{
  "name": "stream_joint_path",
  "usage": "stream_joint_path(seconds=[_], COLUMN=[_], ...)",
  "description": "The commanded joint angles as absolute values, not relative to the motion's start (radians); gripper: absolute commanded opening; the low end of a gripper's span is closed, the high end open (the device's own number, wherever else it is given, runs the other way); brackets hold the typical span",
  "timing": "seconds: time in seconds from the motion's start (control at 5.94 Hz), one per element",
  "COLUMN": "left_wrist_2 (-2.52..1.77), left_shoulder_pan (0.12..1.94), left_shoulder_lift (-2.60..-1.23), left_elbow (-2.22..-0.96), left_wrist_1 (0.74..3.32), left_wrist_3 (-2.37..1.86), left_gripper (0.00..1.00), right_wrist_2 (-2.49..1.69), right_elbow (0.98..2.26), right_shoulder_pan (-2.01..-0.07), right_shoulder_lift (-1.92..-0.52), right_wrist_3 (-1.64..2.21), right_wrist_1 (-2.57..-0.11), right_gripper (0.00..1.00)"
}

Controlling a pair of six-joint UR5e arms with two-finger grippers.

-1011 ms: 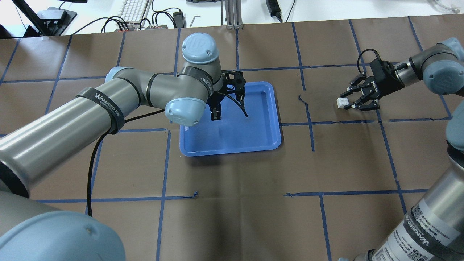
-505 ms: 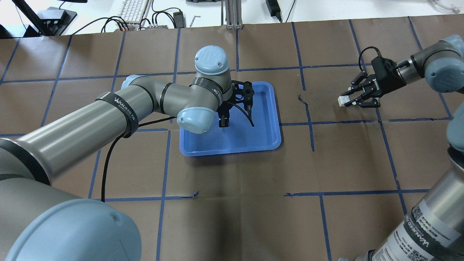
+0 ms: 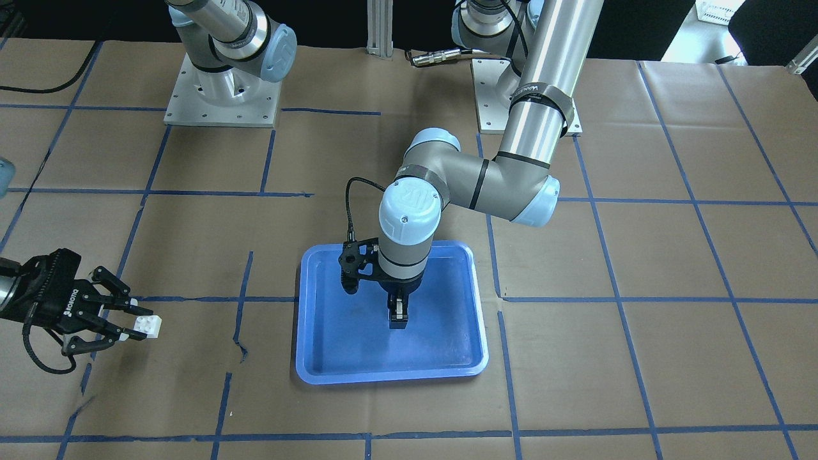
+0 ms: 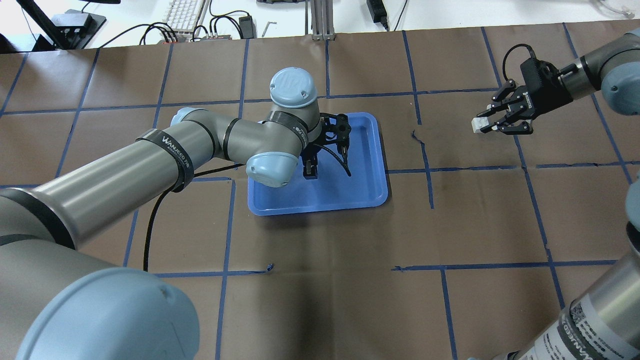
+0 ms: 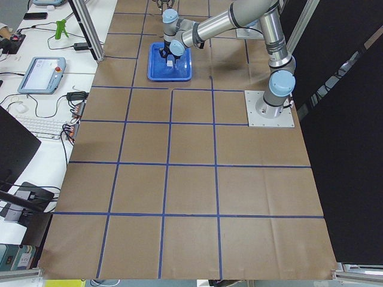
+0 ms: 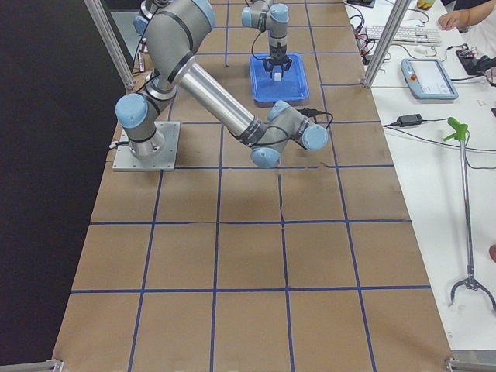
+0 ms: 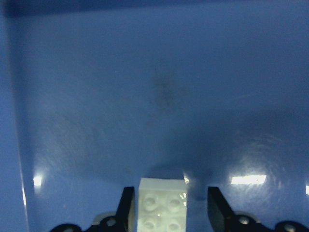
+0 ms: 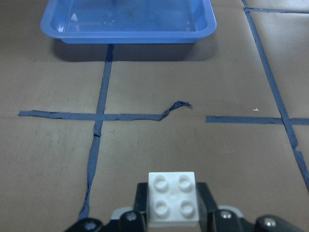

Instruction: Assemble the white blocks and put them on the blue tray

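Note:
My left gripper (image 4: pixel 310 171) points down into the blue tray (image 4: pixel 360 190). In the left wrist view a white block (image 7: pixel 161 205) sits studs up between its fingers, low over the tray floor (image 7: pixel 145 96). One finger is against the block and the other stands a gap away, so the jaws look slightly open. My right gripper (image 4: pixel 487 127) is far to the right of the tray, shut on the second white block (image 4: pixel 478 124) and holding it above the table. That block shows studs up in the right wrist view (image 8: pixel 172 198), with the tray (image 8: pixel 130 31) far ahead.
Brown paper with a grid of blue tape (image 4: pixel 425 170) covers the table. A keyboard (image 4: pixel 182 15) and cables lie beyond the far edge. The arm bases (image 3: pixel 220 96) stand at the robot's side.
My left gripper moved right and lower over the tray, then nearly stopped. My right gripper lifted its block higher above the table.

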State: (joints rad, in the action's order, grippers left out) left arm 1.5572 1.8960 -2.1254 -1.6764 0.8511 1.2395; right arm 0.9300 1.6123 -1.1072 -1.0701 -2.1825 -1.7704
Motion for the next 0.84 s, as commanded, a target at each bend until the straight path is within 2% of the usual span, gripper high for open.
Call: stream_joint_path(seconds=[0.0, 0.34, 0.67], left_wrist_2=[1.568, 1.569, 1.572], left_shoulder_pan=[1.888, 1.849, 1.781], left_shoulder_lift=[-2.045, -1.894, -1.711], left_elbow=[-1.623, -1.568, -1.574], left_wrist_1=[1.008, 1.273, 1.435], left_wrist_3=[1.235, 1.169, 0.957], left_gripper=[0.99, 0.99, 0.99], right_wrist_2=[0.919, 0.876, 0.830], right_elbow=[1.678, 1.759, 1.802], right_shoulder_pan=[-1.146, -1.222, -1.343], right_shoulder_lift=[-1.133, -1.184, -1.186], right_wrist_3=[-2.136, -2.113, -1.954], right_wrist_1=[-1.763, -1.779, -1.946], right_gripper=[0.27, 0.27, 0.27])
